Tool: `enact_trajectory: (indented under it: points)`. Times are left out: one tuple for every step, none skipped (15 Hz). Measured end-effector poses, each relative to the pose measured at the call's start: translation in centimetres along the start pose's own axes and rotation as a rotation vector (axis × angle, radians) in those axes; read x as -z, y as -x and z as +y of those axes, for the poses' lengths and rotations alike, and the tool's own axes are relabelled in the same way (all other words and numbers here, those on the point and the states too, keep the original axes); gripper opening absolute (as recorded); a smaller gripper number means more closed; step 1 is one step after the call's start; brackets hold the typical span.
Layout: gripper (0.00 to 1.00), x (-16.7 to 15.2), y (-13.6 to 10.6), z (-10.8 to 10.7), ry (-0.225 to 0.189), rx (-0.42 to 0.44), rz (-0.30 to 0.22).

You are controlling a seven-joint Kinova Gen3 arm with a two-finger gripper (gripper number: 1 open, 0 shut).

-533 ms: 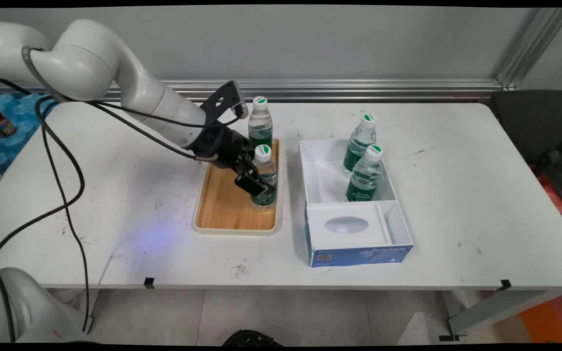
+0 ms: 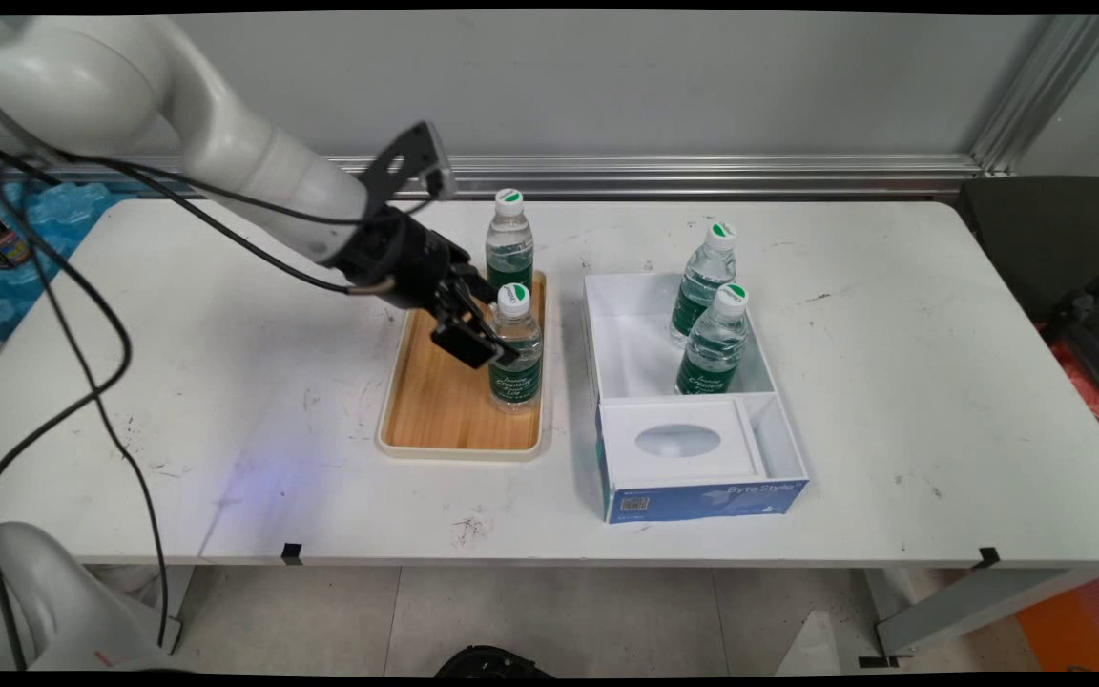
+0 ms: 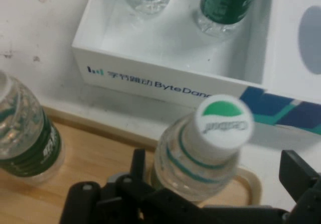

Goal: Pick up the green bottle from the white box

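Note:
My gripper is open and hovers over the wooden tray, at the shoulder of the nearer water bottle. In the hand view this white-capped, green-labelled bottle stands between the spread fingers, with a gap on each side. A second bottle stands upright at the tray's far end and shows at the left in the hand view.
Right of the tray stands an open white and blue box holding two more upright bottles in its far compartment. The box wall lies just beyond the tray in the hand view. Black cables hang at the left.
The gripper has risen and drawn back to the left, from the bottle's label up to its shoulder. The bottle still stands on the tray in the same spot.

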Motion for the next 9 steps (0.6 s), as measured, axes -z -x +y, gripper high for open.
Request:
enact_trajectory:
  points:
    - [1.0, 1.1, -0.3, 0.3, 0.0, -0.001, 0.0]
    - [1.0, 2.4, -0.7, 0.7, -0.001, -0.002, 0.0]
    - [1.0, 3.6, -1.0, 1.1, -0.002, -0.004, -0.001]
    - [1.0, 4.9, -1.4, 1.4, -0.002, -0.008, -0.002]
    - [1.0, 6.3, -1.8, 1.7, -0.002, -0.013, -0.003]
    - [1.0, 7.7, -2.1, 1.9, -0.001, -0.021, -0.005]
    - [1.0, 8.8, -2.5, 2.0, 0.001, -0.03, -0.007]
    - [1.0, 10.1, -2.9, 2.1, 0.002, -0.04, -0.008]
    - [1.0, 11.3, -3.3, 2.1, 0.002, -0.048, -0.008]
